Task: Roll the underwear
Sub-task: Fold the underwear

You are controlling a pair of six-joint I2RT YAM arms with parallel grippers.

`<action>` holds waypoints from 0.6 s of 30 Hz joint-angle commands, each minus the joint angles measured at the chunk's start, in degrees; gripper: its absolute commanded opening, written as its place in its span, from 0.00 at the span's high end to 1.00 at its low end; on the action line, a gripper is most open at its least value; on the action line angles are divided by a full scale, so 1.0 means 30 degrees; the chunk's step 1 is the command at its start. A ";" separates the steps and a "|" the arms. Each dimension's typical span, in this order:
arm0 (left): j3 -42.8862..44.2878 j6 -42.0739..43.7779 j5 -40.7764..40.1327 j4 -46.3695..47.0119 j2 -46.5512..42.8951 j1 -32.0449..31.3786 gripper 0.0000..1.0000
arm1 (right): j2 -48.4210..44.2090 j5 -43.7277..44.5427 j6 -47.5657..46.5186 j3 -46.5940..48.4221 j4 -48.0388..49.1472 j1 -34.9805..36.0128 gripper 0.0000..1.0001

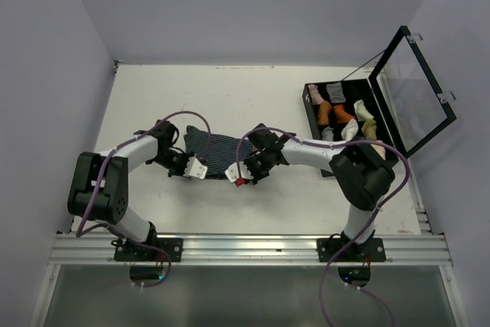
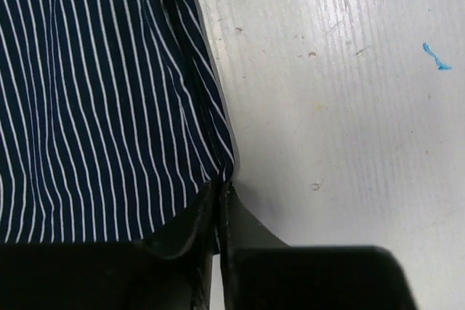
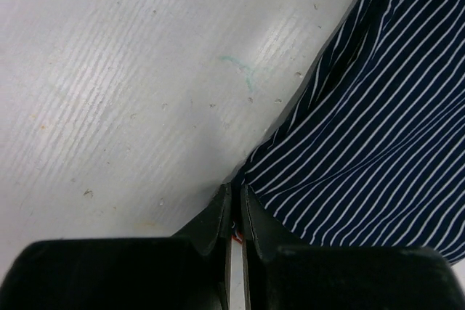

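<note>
Left gripper (image 2: pixel 221 192) pinches the near left corner of the striped underwear (image 2: pixel 94 92), its jaws pressed nearly together with the navy cloth's edge caught at the tips. Right gripper (image 3: pixel 236 194) mirrors it at the near right corner, jaws almost touching and closed on the fabric's hem (image 3: pixel 378 128). Seen from above, the underwear (image 1: pixel 217 151) lies flat at the middle of the white table (image 1: pixel 253 97), with the left gripper (image 1: pixel 196 168) and the right gripper (image 1: pixel 240 174) both at its near edge and both arms reaching inward from their bases. At the far right of the table an open black box (image 1: pixel 315 129) holds rolled garments in several colours, its clear lid (image 1: pixel 413 89) tilted up to the right. A small blue mark (image 2: pixel 436 57) shows on the tabletop beside the left gripper, and a faint green one (image 3: pixel 243 70) beside the right.
</note>
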 commanded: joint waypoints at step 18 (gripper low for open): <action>0.9524 -0.6093 0.4815 -1.1473 0.4967 0.1832 1.00 | 0.4633 -1.1503 1.1753 0.7521 -1.0437 -0.4214 1.00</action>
